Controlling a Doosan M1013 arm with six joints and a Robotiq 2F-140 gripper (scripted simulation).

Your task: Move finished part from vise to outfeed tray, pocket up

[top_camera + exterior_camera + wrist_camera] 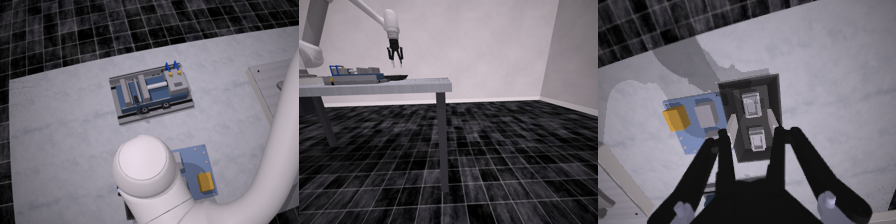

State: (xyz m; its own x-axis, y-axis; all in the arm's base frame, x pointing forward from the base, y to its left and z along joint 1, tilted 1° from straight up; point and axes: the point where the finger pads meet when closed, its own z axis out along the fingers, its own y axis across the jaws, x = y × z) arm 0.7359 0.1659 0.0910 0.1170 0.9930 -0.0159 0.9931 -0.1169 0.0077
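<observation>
Grey mottled surface (64, 143) carried a blue vise (151, 93); beside it, the dark oblong tray (774, 95) held two pale parts (751, 105), claw (750, 131) hovering above, partly open, empty.

Bench (64, 133): mottled pale grey; vise (151, 95): blue body, grey jaws, two yellow knobs; outfeed tray (774, 95): dark grey; finished part (754, 122): light grey; plate (205, 163): blue, bearing a yellow block (205, 181); floor (504, 153): black, white-gridded; fingers: pale-tipped.

Even, soft light; coarse, pixelated edges
</observation>
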